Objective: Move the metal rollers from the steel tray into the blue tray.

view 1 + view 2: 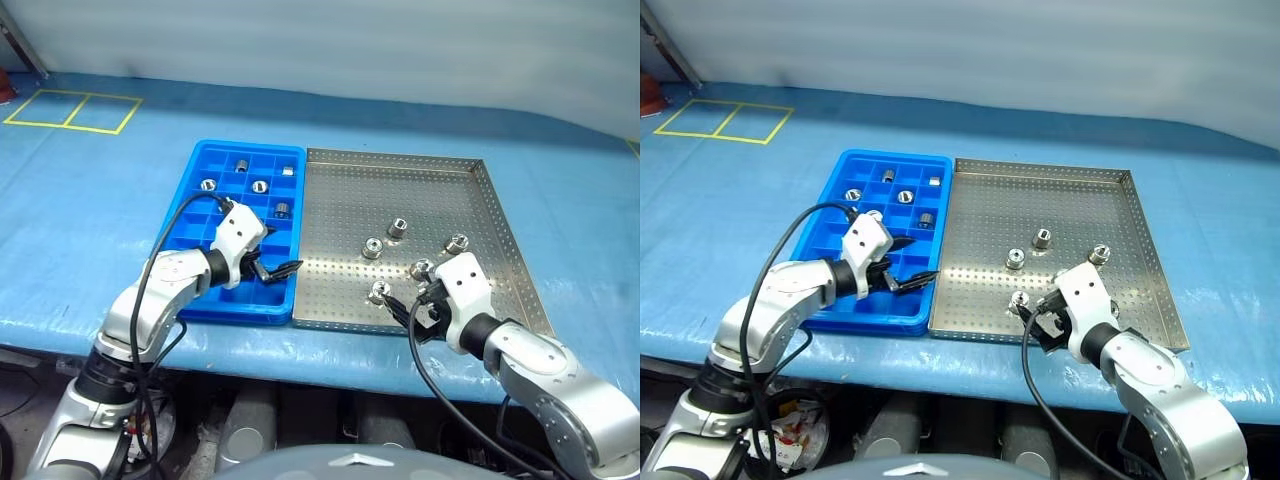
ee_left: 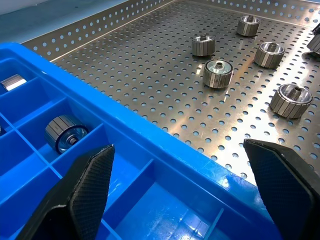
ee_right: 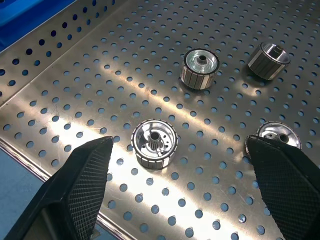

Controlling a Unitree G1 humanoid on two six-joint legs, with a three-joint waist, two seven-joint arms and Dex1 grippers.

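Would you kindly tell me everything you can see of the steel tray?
The steel tray is a large, shallow, shiny metal rectangle with a low raised rim and a floor perforated in rows of small holes. It lies flat on the blue cover, its left edge against the blue tray. Six rollers stand scattered on its nearer right part.

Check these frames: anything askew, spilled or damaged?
Nothing stands out. The bright blue gridded plastic tray and the perforated silver steel tray sit flush, side by side. The small shiny metal rollers all lie inside a tray. Left pincer and right pincer are open and empty.
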